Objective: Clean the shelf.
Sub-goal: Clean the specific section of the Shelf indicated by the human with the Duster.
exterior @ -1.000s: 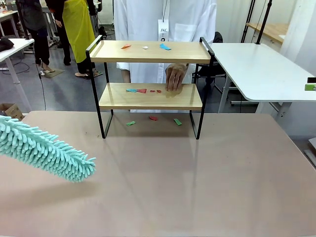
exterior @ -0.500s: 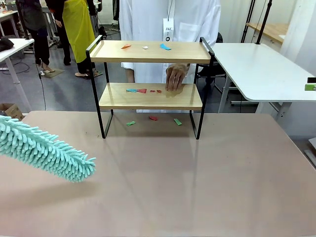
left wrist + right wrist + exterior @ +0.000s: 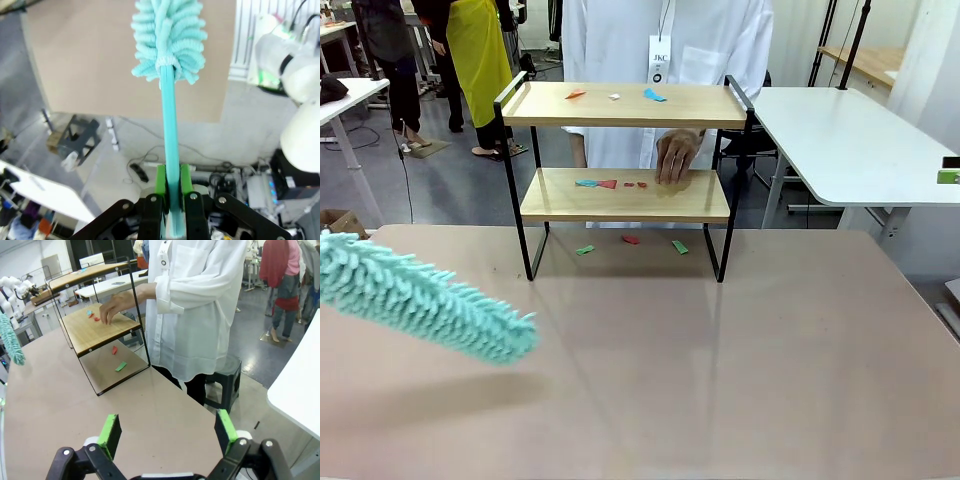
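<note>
The left gripper (image 3: 173,181) clamps the teal duster (image 3: 430,300) by its handle, likely so its head at lower left can sweep scraps (image 3: 608,184) off the shelf (image 3: 705,105) at upper centre, while the right gripper (image 3: 167,432) hangs wide open.

We see the shelf (image 3: 705,104) standing upright at the far middle of the table (image 3: 720,380): two light wooden boards in a thin black frame, small coloured scraps (image 3: 608,184) scattered on both.

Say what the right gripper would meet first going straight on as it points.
Probably the person's white coat, beyond the tan tabletop's edge; the right gripper's open jaws aim there, though depth is unclear.
</note>
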Robot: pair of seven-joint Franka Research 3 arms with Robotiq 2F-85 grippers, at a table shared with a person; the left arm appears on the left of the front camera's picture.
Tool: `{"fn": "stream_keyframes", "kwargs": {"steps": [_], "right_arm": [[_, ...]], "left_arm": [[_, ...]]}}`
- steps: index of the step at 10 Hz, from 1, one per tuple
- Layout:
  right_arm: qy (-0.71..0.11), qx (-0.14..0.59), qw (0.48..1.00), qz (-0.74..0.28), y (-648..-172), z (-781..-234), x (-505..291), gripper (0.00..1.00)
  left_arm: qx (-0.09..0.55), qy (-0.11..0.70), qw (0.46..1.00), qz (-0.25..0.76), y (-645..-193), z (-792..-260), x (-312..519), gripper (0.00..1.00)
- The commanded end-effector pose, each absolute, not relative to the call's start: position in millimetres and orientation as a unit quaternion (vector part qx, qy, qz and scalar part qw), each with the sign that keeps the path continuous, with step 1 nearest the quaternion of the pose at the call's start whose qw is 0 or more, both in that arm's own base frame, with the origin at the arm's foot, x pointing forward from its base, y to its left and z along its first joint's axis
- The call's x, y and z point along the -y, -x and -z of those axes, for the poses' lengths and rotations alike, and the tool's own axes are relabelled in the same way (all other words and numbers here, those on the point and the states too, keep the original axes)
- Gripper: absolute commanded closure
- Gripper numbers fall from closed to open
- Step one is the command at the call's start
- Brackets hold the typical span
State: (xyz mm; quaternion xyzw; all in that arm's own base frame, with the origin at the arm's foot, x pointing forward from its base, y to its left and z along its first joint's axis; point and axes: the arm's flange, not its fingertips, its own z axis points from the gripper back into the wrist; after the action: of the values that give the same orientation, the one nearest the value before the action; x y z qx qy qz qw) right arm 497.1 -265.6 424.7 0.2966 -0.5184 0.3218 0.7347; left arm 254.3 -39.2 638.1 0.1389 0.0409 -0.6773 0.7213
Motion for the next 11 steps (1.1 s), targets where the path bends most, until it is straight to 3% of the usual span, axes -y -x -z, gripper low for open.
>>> {"fn": "stream_keyframes", "kwargs": {"steps": [1,5,9,11], "right_arm": [[-0.295,0.52,0.733,-0.324,-497,-427,264,0.0],[-0.295,0.52,0.733,-0.324,-497,-427,264,0.0],[-0.295,0.52,0.733,-0.324,-497,-427,264,0.0],[-0.295,0.52,0.733,-0.324,-497,-427,264,0.0]], "left_arm": [[0.004,-0.082,0.738,0.669,-254,-651,58,0.87],[0.111,0.013,0.788,0.605,-229,-642,129,0.87],[0.263,0.014,0.868,0.421,-215,-594,203,0.87],[0.231,0.052,0.877,0.418,-224,-582,217,0.87]]}}
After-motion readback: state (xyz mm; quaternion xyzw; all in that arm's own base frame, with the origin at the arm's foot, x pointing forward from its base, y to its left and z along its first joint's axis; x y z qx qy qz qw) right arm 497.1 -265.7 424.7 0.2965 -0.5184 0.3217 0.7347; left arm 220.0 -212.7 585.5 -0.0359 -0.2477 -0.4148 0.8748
